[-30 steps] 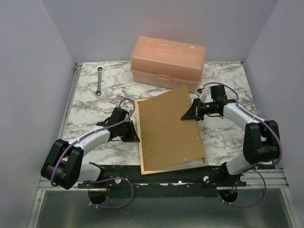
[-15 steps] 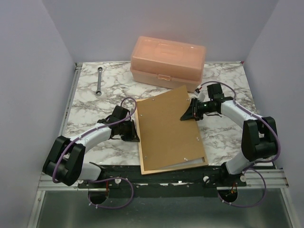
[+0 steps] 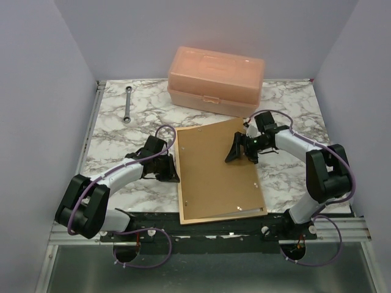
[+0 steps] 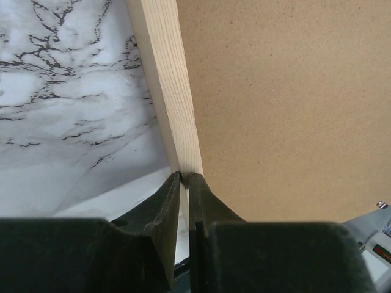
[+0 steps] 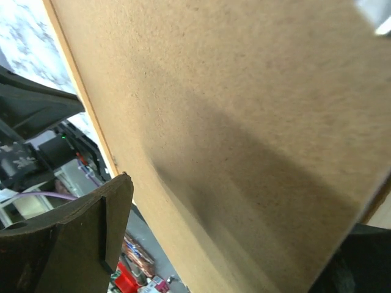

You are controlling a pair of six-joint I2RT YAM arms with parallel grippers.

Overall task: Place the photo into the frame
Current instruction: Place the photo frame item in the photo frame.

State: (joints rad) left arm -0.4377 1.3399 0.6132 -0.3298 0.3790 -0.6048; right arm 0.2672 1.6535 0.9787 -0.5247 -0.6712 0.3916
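Now the right claw (image 3: 239, 149) stands wide, its fingers spread above the brown fibreboard backing panel (image 3: 211, 177) and holding nothing. A second ago it was pinched shut on the panel's far right corner, with that corner lifted and swung out to the right.

- The panel has dropped and turned back. It lies flatter and nearly square with the frame (image 3: 179, 189), which sits face down at the near middle of the counter (image 3: 116, 140).
- The far right corner, under the claw, may still ride on the frame's rail. I cannot tell whether it is seated.
- The left claw (image 4: 185, 178) is narrow, tips at the frame's left rail with only a slit between them. I cannot make out whether it pinches the rail or just braces it.
- The photo is not visible. The pale strip that showed at the near right under the lifted panel is now narrower but still shows, so it is likely sandwiched inside.

Judgement: the photo seems to be in and the backing is going on; next comes pressing it down and checking the fit.
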